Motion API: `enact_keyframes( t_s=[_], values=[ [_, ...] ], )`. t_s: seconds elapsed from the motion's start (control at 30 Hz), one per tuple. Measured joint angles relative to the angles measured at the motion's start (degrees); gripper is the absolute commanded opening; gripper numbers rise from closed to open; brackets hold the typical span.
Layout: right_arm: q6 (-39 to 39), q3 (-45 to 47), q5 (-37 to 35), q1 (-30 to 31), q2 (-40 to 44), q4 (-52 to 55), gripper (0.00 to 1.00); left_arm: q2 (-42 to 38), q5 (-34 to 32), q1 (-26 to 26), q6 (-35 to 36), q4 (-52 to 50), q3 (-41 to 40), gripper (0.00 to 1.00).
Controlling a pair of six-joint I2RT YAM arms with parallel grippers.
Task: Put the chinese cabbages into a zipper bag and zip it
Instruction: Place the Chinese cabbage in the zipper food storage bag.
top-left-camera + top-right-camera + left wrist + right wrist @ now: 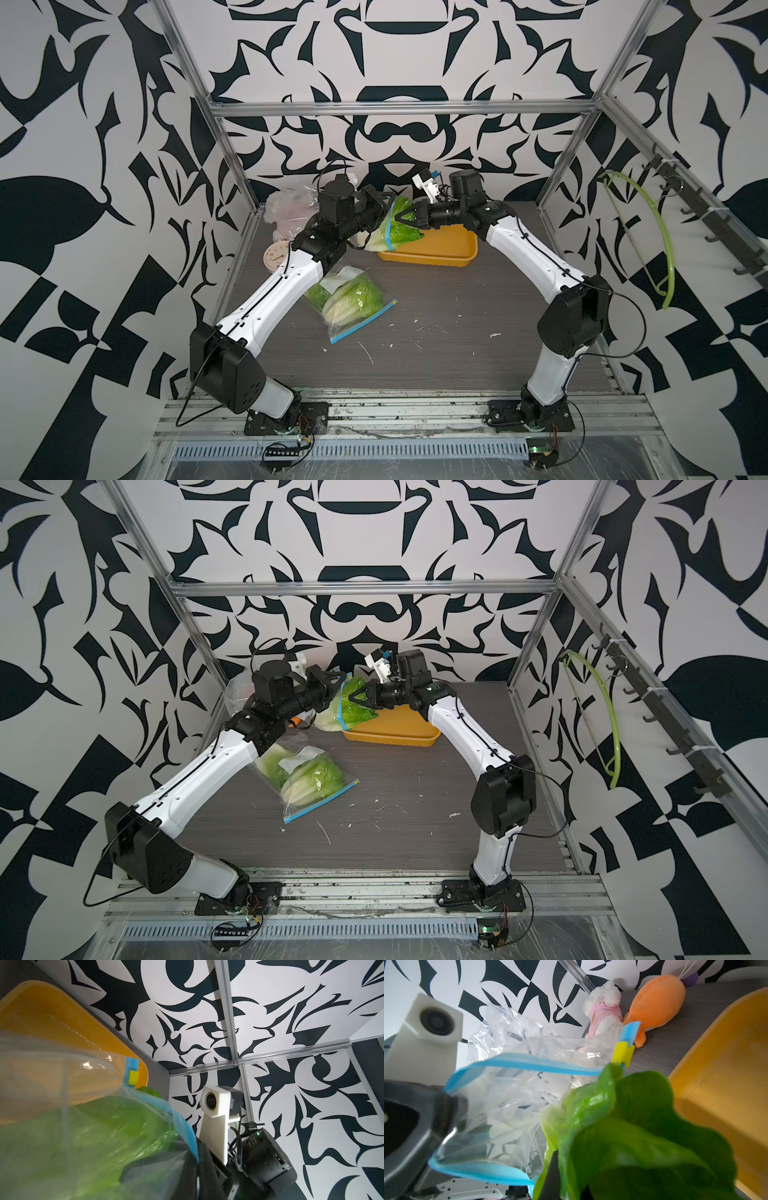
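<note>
Behind zipper bag, orange plush toy.

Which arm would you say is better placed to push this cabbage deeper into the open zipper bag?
Probably the right. The right gripper is shut on the cabbage at the mouth of the zipper bag, while the left gripper holds its blue rim open.

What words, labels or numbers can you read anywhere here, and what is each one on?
Nothing reads clearly enough to quote.
White label on the filled zipper bag: too small to read.
Dark printed marks on the clear zipper bag, right wrist view: blurred, unreadable.
Round beige disc: markings too small to read.
</note>
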State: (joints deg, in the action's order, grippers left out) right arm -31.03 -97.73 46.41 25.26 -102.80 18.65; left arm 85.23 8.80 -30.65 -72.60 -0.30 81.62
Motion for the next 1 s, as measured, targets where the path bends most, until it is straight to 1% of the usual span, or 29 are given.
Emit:
enact_keyframes(
  t_s=[0.1, 0.27, 0.4, 0.53, 0.67, 0.9, 1.0],
  values=[
    [-4.4, 6.3, -0.3, -0.1, 3.7, -5.8, 0.00, -0.1, 0.1, 0.0, 0.2, -0.4, 0.0, 0.00],
    [-16.2, 16.4, -0.8, -1.4, 9.8, -20.1, 0.00, -2.1, 0.0, 0.0, 0.6, -0.4, -1.0, 0.00],
    [-25.1, 18.0, -0.7, -2.1, 10.4, -30.3, 0.00, -3.8, 0.0, 0.0, 0.9, -0.4, -1.6, 0.00],
    [-31.3, 18.8, -1.1, -2.4, 10.8, -37.7, 0.00, -4.1, 0.0, 0.0, 1.1, -0.2, -1.9, 0.00],
    [-31.0, 18.4, -2.6, -0.9, 10.6, -37.0, 0.00, -4.1, 0.2, 0.1, 0.8, 0.6, -2.5, 0.00],
    [-24.0, 17.7, -5.6, 3.8, 10.1, -29.8, 0.00, -4.0, 0.6, 0.1, -1.0, 3.3, -2.5, 0.00],
    [-25.2, 17.7, -5.8, 4.1, 9.6, -31.2, 0.00, -3.6, 1.0, 0.1, -2.0, 4.3, -2.5, 0.00]
  ],
)
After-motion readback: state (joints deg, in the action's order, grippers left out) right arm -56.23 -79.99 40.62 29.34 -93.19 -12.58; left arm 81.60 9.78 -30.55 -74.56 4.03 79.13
